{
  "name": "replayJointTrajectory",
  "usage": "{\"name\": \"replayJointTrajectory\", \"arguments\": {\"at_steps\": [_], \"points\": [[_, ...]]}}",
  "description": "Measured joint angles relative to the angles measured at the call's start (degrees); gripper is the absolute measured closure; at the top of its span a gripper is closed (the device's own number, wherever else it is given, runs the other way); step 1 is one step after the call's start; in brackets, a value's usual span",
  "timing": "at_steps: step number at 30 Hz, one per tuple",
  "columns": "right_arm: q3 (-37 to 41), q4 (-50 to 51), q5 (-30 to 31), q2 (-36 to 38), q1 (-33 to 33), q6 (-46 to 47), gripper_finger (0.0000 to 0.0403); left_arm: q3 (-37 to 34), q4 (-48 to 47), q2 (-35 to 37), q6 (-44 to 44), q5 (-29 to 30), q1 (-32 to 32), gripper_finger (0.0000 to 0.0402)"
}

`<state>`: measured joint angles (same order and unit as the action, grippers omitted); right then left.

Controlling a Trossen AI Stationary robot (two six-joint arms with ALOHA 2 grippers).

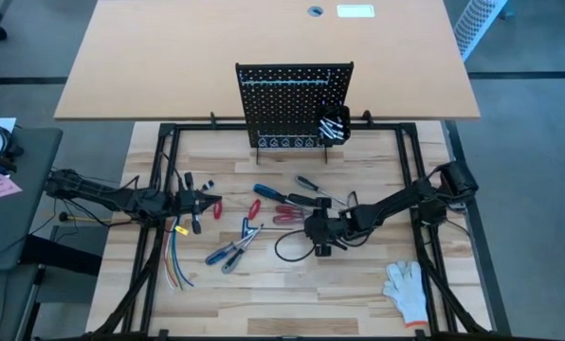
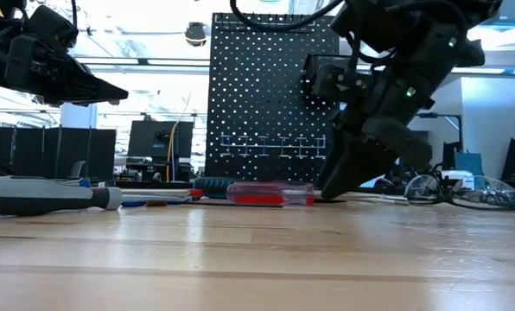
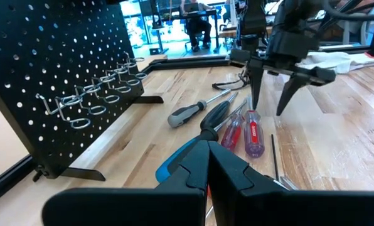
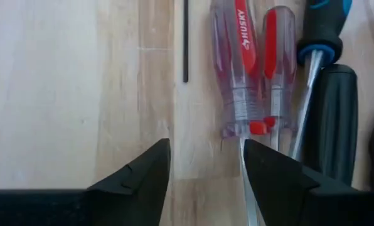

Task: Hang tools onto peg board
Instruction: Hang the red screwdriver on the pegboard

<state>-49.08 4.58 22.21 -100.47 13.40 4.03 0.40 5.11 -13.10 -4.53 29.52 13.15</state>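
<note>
The peg board [image 1: 292,99] stands upright at the table's far edge, several hooks on its face [image 3: 93,103]. Screwdrivers lie flat on the table in front of it: two with clear red handles [image 4: 237,63] side by side, a blue-handled one [image 1: 268,192] and a black-handled one [image 4: 337,119]. My right gripper [image 4: 206,169] is open and slants down at the table just beyond the shaft end of the red screwdrivers [image 2: 270,193]. My left gripper [image 3: 207,163] is shut on nothing and hangs above the table's left part [image 1: 211,202]. My right gripper has the thin metal shaft [image 4: 245,169] of one clear red screwdriver running close along the inner side of one finger [image 4: 275,182]. The other finger stands over bare wood. Whether the finger touches the shaft, I cannot tell.
More screwdrivers [image 1: 235,248] lie left of centre, a bundle of coloured wires [image 1: 175,267] near the left. A white glove [image 1: 408,289] lies at the near right. A thin black rod [image 4: 186,44] lies beside the red handles. A black bin [image 1: 335,125] hangs on the board's lower right.
</note>
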Motion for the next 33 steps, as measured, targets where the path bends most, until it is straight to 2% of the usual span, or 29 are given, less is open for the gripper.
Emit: {"name": "replayJointTrajectory", "arguments": {"at_steps": [4, 8, 17, 24, 27, 33], "points": [[0.0, 1.7, -0.5, -0.1, -1.8, 0.5, 0.0199, 0.0, 0.0, 0.0, 0.0, 0.0, 0.0, 0.0401], [0.0, 1.8, -4.9, -0.1, -3.0, 1.1, 0.0223, 0.0, 0.0, 0.0, 0.0, 0.0, 0.0, 0.0401], [0.0, 4.0, -9.1, -0.1, -3.1, 3.4, 0.0316, 0.0, 0.0, 0.0, 0.0, 0.0, 0.0, 0.0401], [-0.1, 6.6, -9.3, -0.1, -2.9, 6.6, 0.0375, 0.0, 0.0, 0.0, 0.0, 0.0, 0.0, 0.0402], [0.3, 2.3, -9.3, -0.1, -2.0, 6.6, 0.0388, 0.0, 0.0, 0.0, 0.0, 0.0, 0.0, 0.0402], [1.3, -19.4, -7.6, -0.2, 0.0, 3.0, 0.0388, 0.0, 0.0, 0.0, 0.0, 0.0, 0.0, 0.0401]]}}
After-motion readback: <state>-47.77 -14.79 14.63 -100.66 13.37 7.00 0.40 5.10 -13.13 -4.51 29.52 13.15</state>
